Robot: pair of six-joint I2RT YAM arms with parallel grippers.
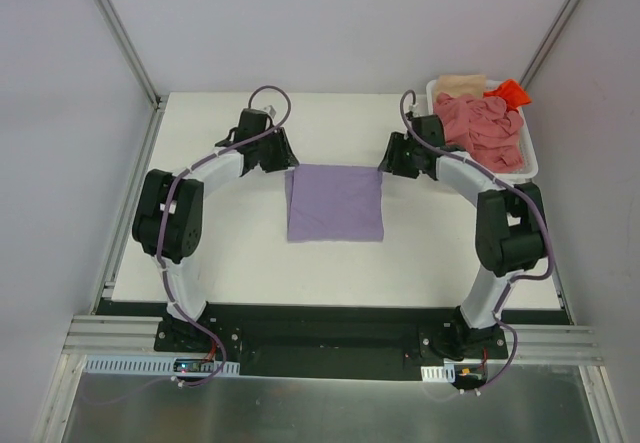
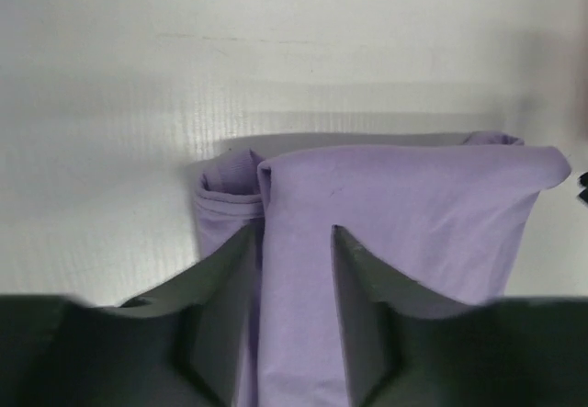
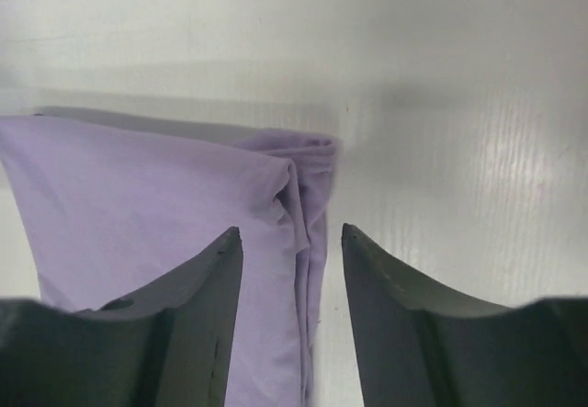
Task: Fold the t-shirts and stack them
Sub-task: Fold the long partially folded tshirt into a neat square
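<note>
Top view: the lavender t-shirt (image 1: pixel 335 203) lies folded into a flat rectangle at the middle of the white table (image 1: pixel 240 253), between the two arms. The left gripper (image 1: pixel 287 160) sits at the shirt's far left corner and the right gripper (image 1: pixel 384 160) at its far right corner, both low over the cloth. A white basket (image 1: pixel 530 163) stands at the far right of the table. It holds a rumpled heap of salmon-pink t-shirts (image 1: pixel 485 128), with a beige t-shirt (image 1: pixel 460 85) and an orange-red t-shirt (image 1: pixel 510 91) at its far end.

Left wrist view: the dark fingers (image 2: pixel 225 283) stand apart, pincer released. Lavender cloth fills the gap between them and spreads to the right. A rolled hem layer shows just left of the fold edge. I cannot tell whether the pads touch the cloth.

Right wrist view: the fingers (image 3: pixel 207 297) are also parted, unclenched. The shirt's layered side edge runs down through the gap, with bare table showing beside it on the right. The rest of the cloth extends off to the left.
</note>
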